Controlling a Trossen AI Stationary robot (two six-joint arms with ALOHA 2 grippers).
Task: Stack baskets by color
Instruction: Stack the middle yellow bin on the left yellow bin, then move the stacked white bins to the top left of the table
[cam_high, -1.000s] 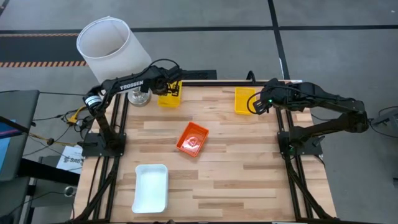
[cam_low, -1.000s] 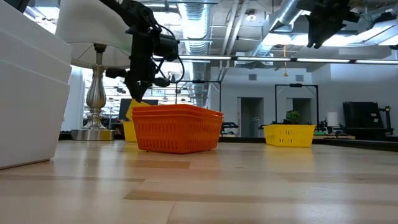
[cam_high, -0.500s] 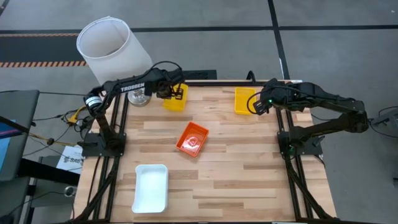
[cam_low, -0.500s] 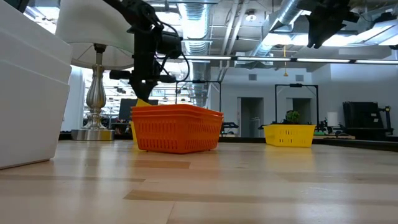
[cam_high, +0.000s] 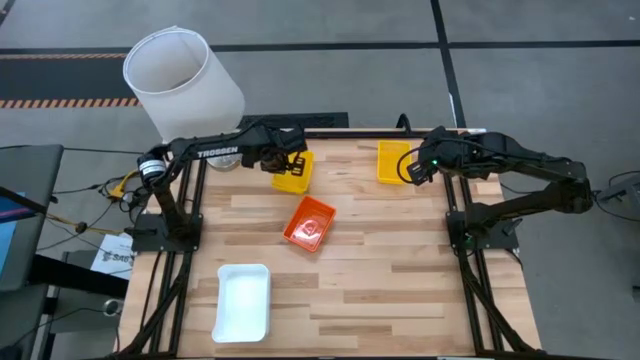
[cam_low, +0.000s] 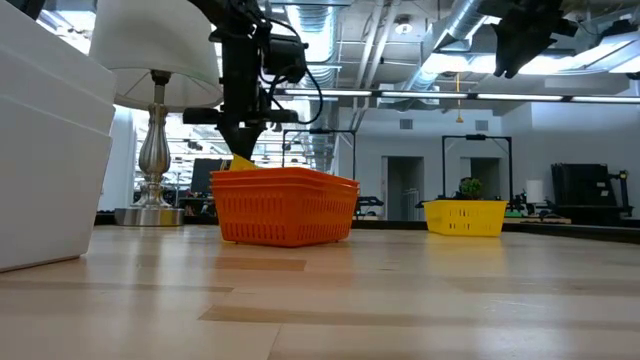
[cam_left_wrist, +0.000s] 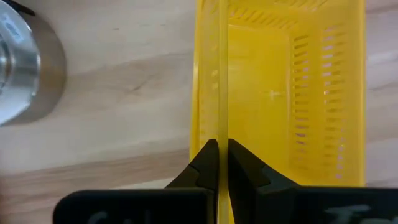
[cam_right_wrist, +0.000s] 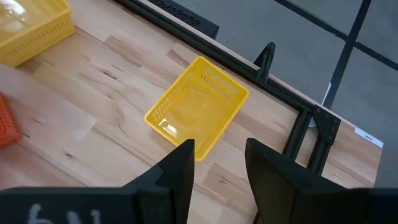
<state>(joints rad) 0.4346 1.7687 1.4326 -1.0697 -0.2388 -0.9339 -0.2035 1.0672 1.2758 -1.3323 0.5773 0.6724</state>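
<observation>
Here the bench carries a white basket near of the orange stack. Behind the stack, the left hand pinches a yellow basket's wall; the right hand hangs open above another yellow one.

Grey floor with dark lines surrounds the wooden table; ceiling ducts and striplights hang overhead.
</observation>
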